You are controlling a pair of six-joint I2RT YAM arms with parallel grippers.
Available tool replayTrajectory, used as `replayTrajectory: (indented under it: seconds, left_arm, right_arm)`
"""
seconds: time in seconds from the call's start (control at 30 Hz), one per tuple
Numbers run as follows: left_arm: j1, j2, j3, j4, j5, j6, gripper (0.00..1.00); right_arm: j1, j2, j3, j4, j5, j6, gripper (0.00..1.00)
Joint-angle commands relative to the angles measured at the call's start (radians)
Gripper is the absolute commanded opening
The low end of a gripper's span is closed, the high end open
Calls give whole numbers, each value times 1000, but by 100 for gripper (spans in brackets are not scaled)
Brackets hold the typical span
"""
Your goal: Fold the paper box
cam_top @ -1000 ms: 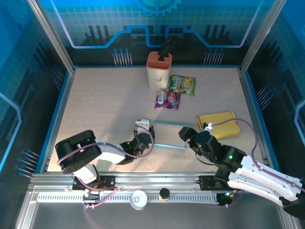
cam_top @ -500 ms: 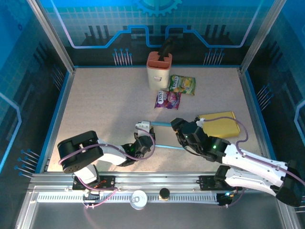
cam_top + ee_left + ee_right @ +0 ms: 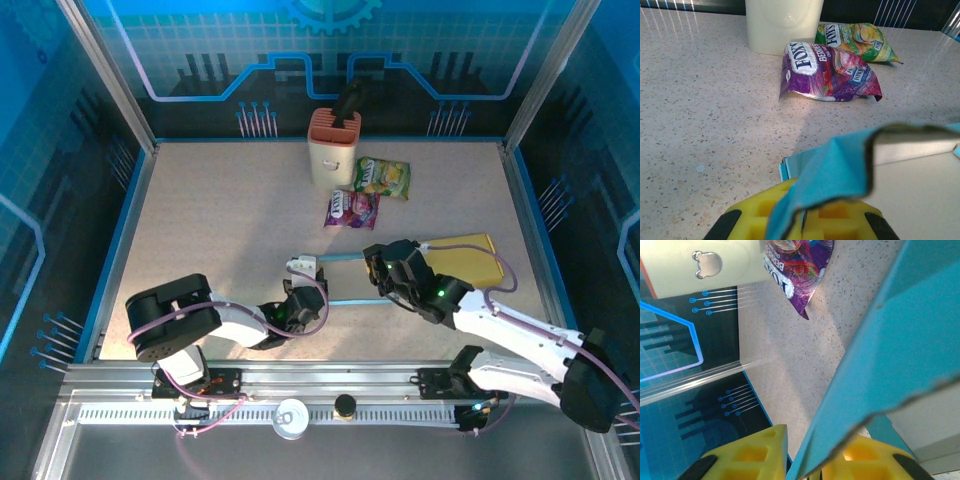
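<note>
Both ends of the paper box (image 3: 345,282), just short of the purple snack bag (image 3: 351,209), are between gripper fingers, since your right gripper (image 3: 377,270) has swung in opposite your left gripper (image 3: 304,291), so folding can begin once the right one closes.

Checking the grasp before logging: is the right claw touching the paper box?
Touching. Right wrist view: the paper box panel passes between the right claw's yellow pads, against them.
</note>
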Motion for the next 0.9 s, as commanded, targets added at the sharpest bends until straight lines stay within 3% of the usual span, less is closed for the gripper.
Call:
replayTrajectory:
  seconds: [0.0, 0.27, 0.4, 0.5, 0.77, 0.87]
  left_arm:
    - [-10, 29, 6, -61, -1, -24, 0]
    - [-13, 12, 2, -57, 18, -22, 1]
    - [-18, -88, -29, -88, 88, -48, 30]
    - [-22, -201, -35, -201, 146, -84, 44]
    - [-28, -502, -63, -516, 264, -237, 53]
    - [-21, -598, -25, -697, 266, -303, 62]
  right_arm:
    - [-22, 19, -17, 40, -48, 18, 20]
    - [-29, 7, -42, 40, -50, 18, 0]
    - [-29, 4, -66, 51, -61, 28, 0]
    - [-28, 2, -84, 64, -63, 34, 0]
    - [-31, 4, -104, 78, -65, 40, 0]
    - [-31, 13, -109, 89, -74, 37, 0]
